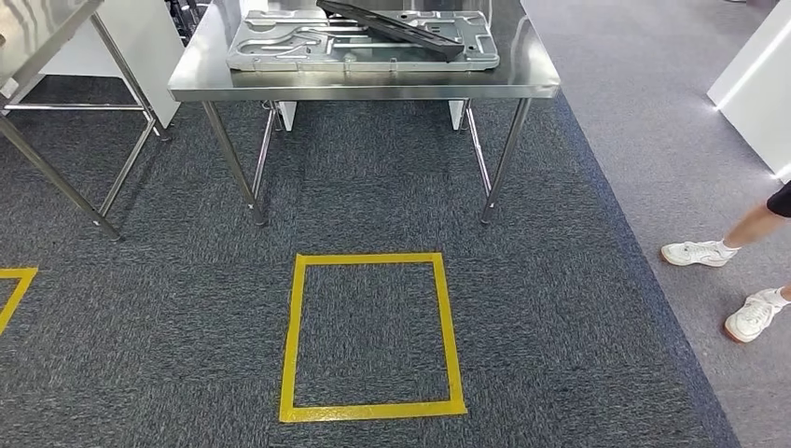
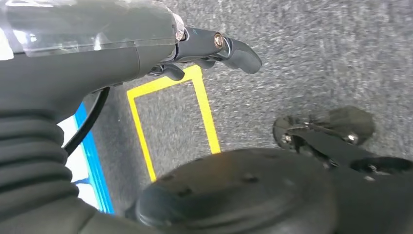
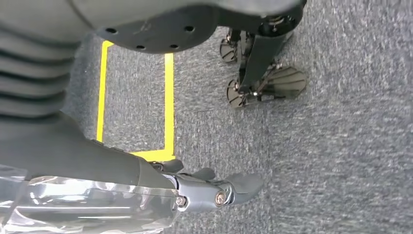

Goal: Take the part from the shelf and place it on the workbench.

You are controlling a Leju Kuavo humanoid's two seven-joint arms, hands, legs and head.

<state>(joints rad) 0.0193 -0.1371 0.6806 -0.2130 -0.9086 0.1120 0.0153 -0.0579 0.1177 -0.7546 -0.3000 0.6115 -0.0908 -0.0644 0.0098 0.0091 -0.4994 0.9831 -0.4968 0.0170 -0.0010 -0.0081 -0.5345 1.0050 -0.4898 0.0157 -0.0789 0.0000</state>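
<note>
At ten o'clock in the head view stands a second steel table [image 1: 37, 28]; at twelve o'clock the workbench [image 1: 373, 82] carries a pale stamped metal plate [image 1: 280, 42] with a dark long part [image 1: 392, 26] lying aslant on it. The part looks stiff, flat and moderately heavy, with thin edges; I judge a grasp near its middle across the long sides safest. At six o'clock a yellow taped square [image 1: 371, 336] marks the carpet. At three o'clock a person's shoes [image 1: 695, 253] stand. Left hand [image 2: 214, 48] hangs holding nothing, fingers loosely extended; right hand [image 3: 214, 187] likewise. No containers
</note>
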